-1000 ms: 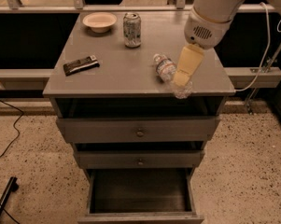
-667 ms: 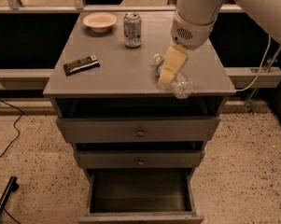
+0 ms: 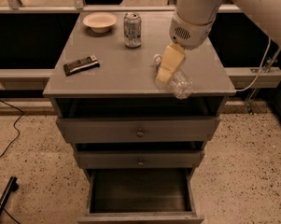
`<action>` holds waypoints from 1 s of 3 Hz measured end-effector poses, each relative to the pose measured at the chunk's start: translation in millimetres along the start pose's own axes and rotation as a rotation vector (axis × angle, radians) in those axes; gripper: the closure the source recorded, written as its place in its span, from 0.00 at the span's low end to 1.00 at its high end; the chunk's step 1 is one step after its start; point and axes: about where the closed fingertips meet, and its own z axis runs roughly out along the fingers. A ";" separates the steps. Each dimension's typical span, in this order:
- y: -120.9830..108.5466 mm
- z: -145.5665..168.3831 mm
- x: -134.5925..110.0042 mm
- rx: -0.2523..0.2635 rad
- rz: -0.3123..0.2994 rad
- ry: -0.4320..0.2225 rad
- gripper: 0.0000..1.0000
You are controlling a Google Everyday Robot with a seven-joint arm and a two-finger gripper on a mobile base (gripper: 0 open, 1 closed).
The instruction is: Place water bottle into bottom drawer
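The water bottle (image 3: 181, 84) lies on its side near the right front of the grey cabinet top (image 3: 112, 73), its white cap end pointing toward the back left. My gripper (image 3: 165, 74) hangs down from the white arm directly over the bottle's middle and covers much of it. The bottom drawer (image 3: 140, 217) is pulled out at the foot of the cabinet, and its dark box interior shows nothing inside.
A silver soda can (image 3: 132, 30) and a cream bowl (image 3: 99, 21) stand at the back of the top. A dark snack bar (image 3: 80, 65) lies at the left. Two upper drawers (image 3: 139, 130) with small knobs stick out slightly. Cables (image 3: 4, 125) trail on the floor at left.
My gripper has moved left from the bottle's right end to over its middle. The bottle lies where it was.
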 end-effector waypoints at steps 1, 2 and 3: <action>-1.7 6.2 -8.7 -0.010 0.023 0.000 0.00; -10.6 17.3 -14.4 -0.023 0.087 0.027 0.00; -17.7 28.8 -20.9 -0.034 0.148 0.052 0.00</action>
